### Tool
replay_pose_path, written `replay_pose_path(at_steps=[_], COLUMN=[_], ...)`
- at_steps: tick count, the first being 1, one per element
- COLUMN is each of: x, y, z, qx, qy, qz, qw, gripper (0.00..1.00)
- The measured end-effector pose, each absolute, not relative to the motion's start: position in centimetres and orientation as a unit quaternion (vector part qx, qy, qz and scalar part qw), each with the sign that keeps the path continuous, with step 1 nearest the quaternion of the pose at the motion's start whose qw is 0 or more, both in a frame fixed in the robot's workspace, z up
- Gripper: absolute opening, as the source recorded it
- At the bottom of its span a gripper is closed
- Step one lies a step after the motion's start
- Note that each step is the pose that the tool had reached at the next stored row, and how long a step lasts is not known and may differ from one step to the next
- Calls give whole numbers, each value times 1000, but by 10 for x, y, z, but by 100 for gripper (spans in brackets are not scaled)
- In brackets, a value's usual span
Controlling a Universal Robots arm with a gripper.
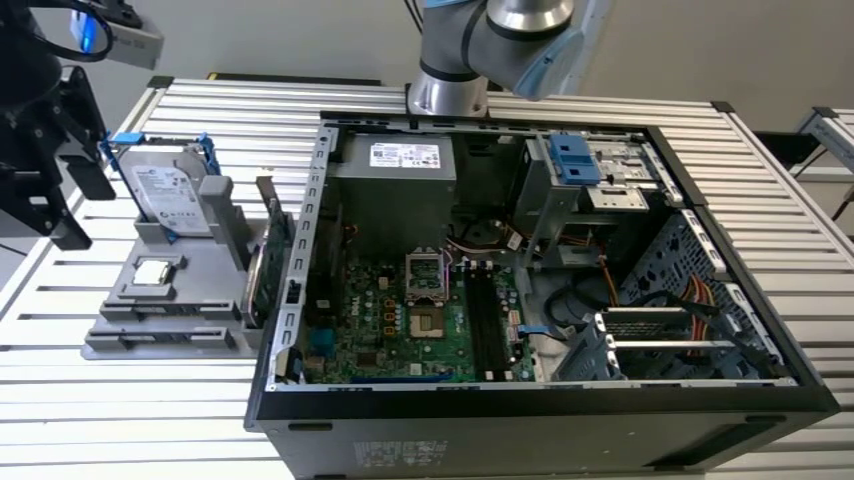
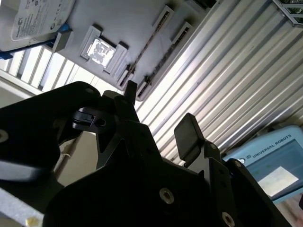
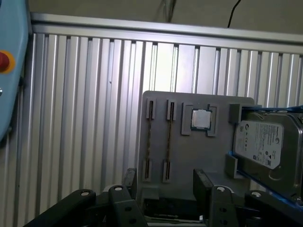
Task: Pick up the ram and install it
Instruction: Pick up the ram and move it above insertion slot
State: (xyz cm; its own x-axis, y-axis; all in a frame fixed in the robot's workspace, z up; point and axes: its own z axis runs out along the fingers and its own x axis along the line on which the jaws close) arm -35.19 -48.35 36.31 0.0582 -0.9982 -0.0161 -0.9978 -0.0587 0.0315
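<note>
Two ram sticks stand on edge in slots of the grey holder [image 3: 189,156], seen as thin strips, one [image 3: 149,142] beside the other [image 3: 168,142]. In the second wrist view they show as dark strips [image 2: 150,43] on the same holder [image 2: 128,23]. My gripper [image 3: 165,184] hovers above the holder's near end, open, with nothing between its black fingers [image 3: 203,182]. In the second wrist view the gripper [image 2: 158,113] is also open. In the exterior view my gripper [image 1: 74,190] hangs at the left, above the holder [image 1: 160,310].
The open computer case [image 1: 534,400] lies in the middle, its motherboard's long memory slots [image 1: 483,320] bare. The holder also carries a hard drive [image 1: 171,195], a square silver processor chip [image 3: 200,119] and an upright green expansion card [image 1: 271,265]. A teach pendant [image 2: 270,161] lies nearby.
</note>
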Motion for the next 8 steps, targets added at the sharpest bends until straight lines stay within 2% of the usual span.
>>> replay_pose_path(at_steps=[8], x=[-352], y=[-483], z=[360], qx=[727], qy=[-686], qz=[-16], qw=[6], gripper=[100])
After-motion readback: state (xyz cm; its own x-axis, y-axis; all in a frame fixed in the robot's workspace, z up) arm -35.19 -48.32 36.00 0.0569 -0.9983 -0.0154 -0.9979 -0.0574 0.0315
